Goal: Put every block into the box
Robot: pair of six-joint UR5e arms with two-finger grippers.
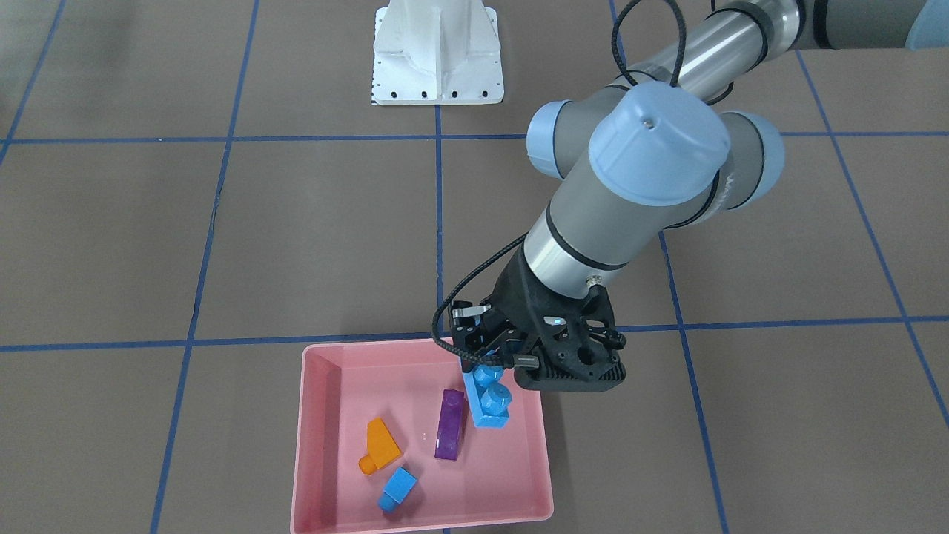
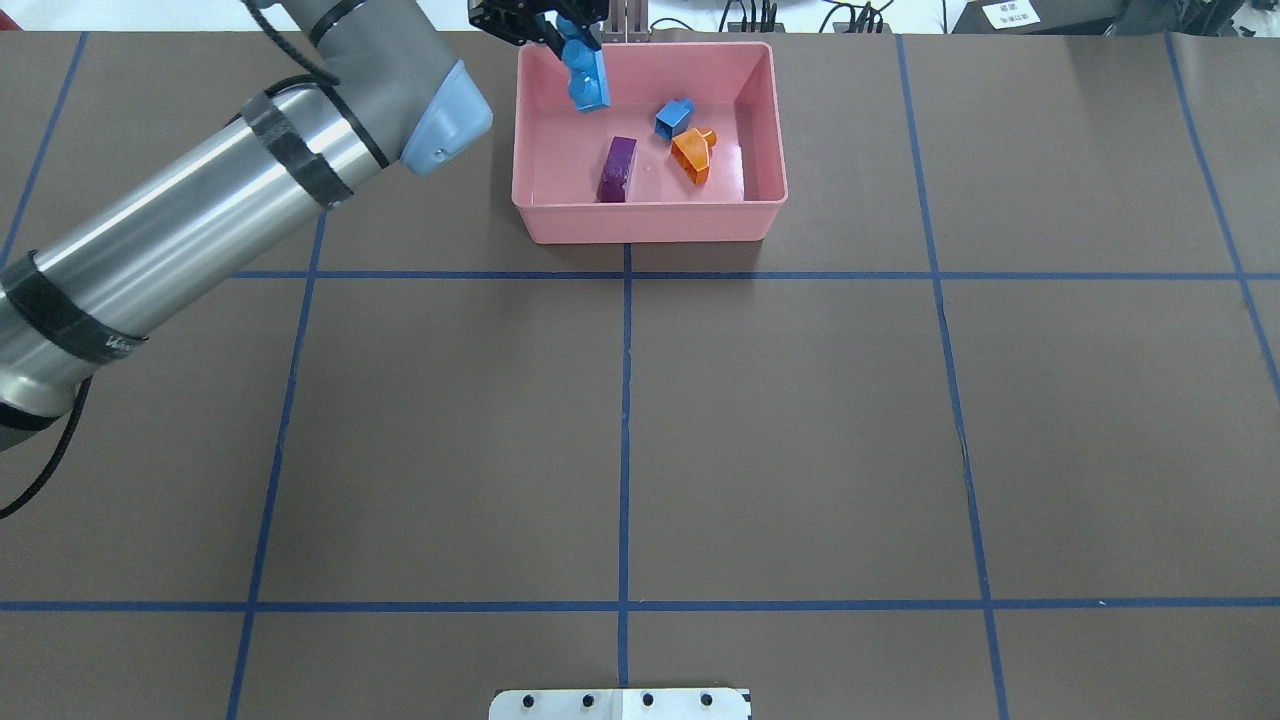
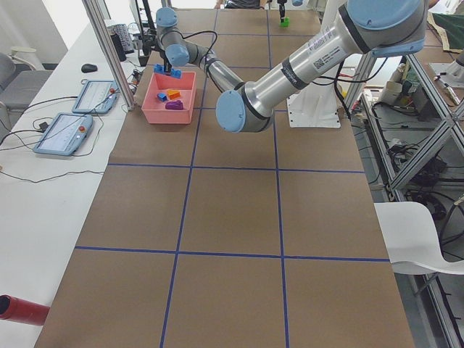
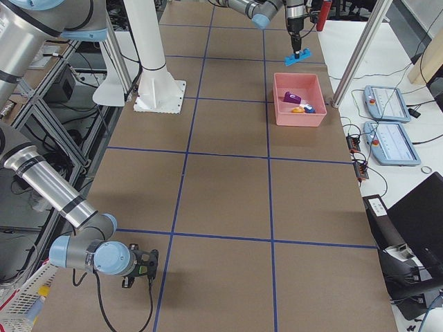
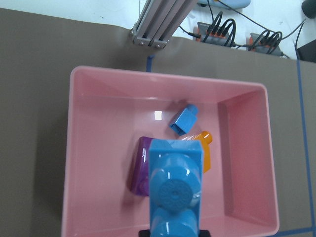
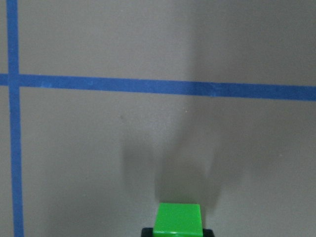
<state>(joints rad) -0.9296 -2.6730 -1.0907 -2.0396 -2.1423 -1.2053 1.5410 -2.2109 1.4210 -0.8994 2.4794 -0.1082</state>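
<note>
The pink box [image 1: 313,437] [image 2: 650,222] [image 5: 74,173] sits at the table's far edge. Inside lie an orange sloped block [image 1: 380,443] [image 2: 692,155], a small light-blue cube [image 1: 398,488] [image 2: 675,117] [image 5: 183,120] and a narrow purple block [image 1: 449,434] [image 2: 618,168]. My left gripper [image 1: 485,371] [image 2: 572,35] hangs over the box's left side, shut on the long light-blue bar [image 1: 489,400] [image 5: 175,187], which is held nearly level above the box. Far off over bare table, my right gripper [image 6: 177,231] is shut on the green block [image 6: 177,217] [image 3: 284,22], still on the surface.
The white robot base [image 1: 437,59] [image 2: 620,703] stands at the table's middle edge. An aluminium post [image 5: 158,22] and cables rise just behind the box. Two tablets [image 3: 69,134] lie on the side bench beyond it. Blue tape lines grid the brown table.
</note>
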